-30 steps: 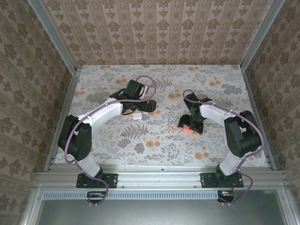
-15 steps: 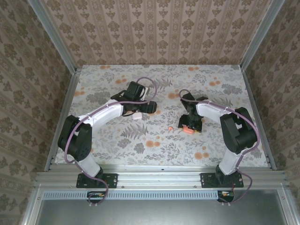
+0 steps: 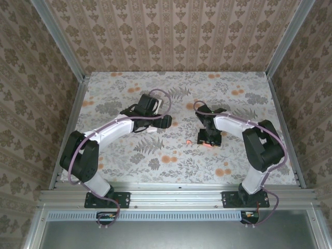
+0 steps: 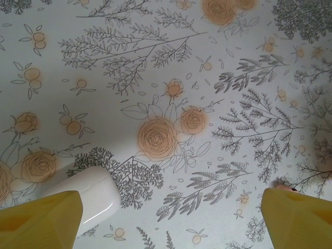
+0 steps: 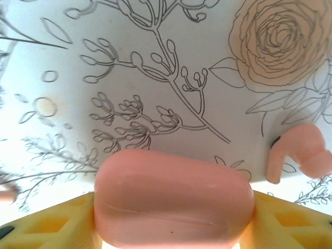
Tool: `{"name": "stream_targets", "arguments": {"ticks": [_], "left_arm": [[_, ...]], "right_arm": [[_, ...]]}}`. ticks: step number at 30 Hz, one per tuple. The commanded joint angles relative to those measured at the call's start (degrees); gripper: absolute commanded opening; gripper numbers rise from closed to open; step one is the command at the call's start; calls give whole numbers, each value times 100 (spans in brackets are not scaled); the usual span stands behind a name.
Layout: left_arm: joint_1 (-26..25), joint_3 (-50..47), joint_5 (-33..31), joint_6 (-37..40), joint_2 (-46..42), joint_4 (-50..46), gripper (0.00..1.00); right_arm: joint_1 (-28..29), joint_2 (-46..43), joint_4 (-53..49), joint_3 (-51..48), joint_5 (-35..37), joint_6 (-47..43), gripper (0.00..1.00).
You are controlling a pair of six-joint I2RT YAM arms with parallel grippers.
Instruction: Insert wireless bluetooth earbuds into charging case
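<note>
right gripper (image 5: 174,215) looks clamped on the coral case (image 5: 174,181), left gripper (image 4: 168,212) spread wide next to the white case (image 4: 91,199); coral earbud (image 5: 303,150) lies on the table (image 5: 155,52) just beside the coral case, probably tiny, light, hard and slick, so pinch across the bulb, not the stem.

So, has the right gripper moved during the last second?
Yes. The right gripper, shut on the pink case, has turned slightly in place.
</note>
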Motion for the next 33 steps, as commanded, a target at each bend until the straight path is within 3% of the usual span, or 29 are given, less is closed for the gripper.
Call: {"name": "stream_targets", "arguments": {"ticks": [1,9,12,15,21,33], "left_arm": [[-25,-245,222,-185,-259,543,89],[-54,-1249,1444,60,-670,2941,80],[-171,-1984,1391,286,-949,4447,78],[-232,-2334,1456,580,-1037,5297,77],[-275,-2527,1555,974,-1004,5810,77],[-273,-2493,1791,905,-790,6387,76]], "right_arm": [[17,-710,421,-299,-136,116,59],[8,-2633,2944,-1541,-1179,491,56],[8,-2964,3761,-1750,-1561,747,56],[15,-3076,4113,-1684,-1874,889,56],[16,-3249,4658,-1640,-2135,1156,55],[25,-3140,5519,-1621,-2408,1614,55]]}}
